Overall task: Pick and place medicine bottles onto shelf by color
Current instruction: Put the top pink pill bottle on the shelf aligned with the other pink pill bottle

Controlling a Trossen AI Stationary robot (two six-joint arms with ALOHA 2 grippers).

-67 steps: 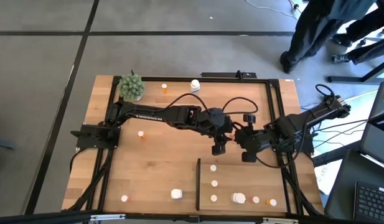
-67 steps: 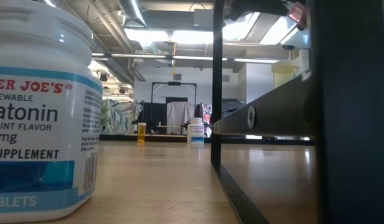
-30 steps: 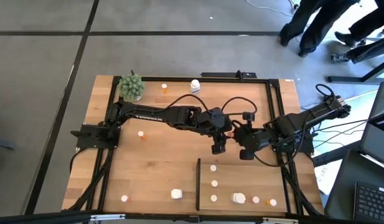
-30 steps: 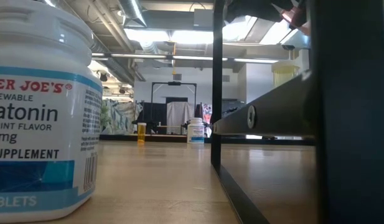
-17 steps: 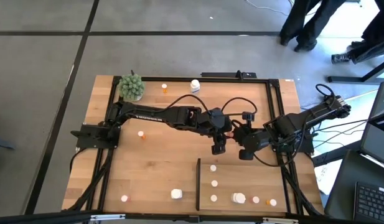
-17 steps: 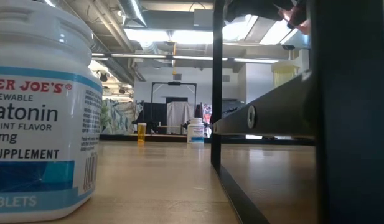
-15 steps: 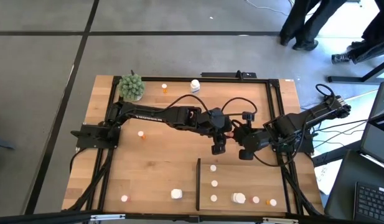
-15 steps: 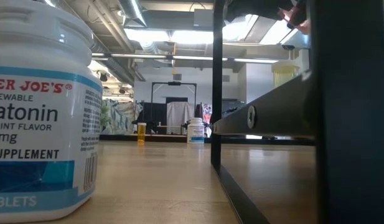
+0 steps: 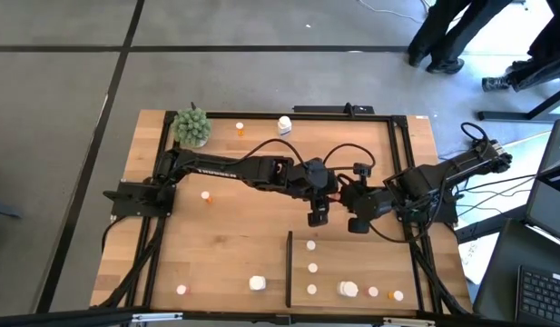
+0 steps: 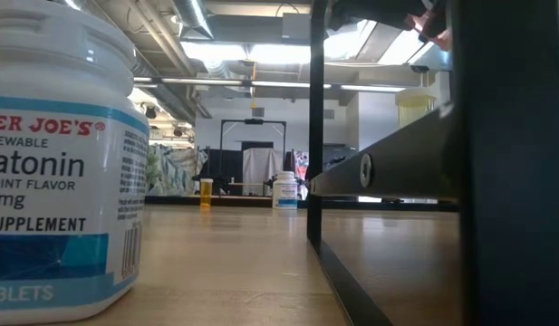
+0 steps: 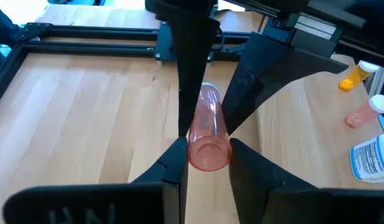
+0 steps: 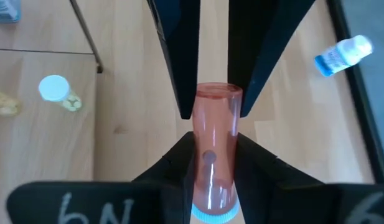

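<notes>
Both the left gripper (image 11: 206, 163) and right gripper (image 12: 211, 163) are clamping one pinkish bottle (image 11: 208, 135) mid-table, apparently handing it across toward the shelf (image 9: 370, 263).

A clear orange bottle (image 11: 208, 134) hung level above the desk's middle, pinched between both claws. Other small bottles stood on the shelf (image 9: 352, 263) and desk.

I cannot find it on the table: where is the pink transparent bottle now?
The pink bottle is held above mid-table between the left gripper and the right gripper, both gripping it, just beyond the shelf.
</notes>
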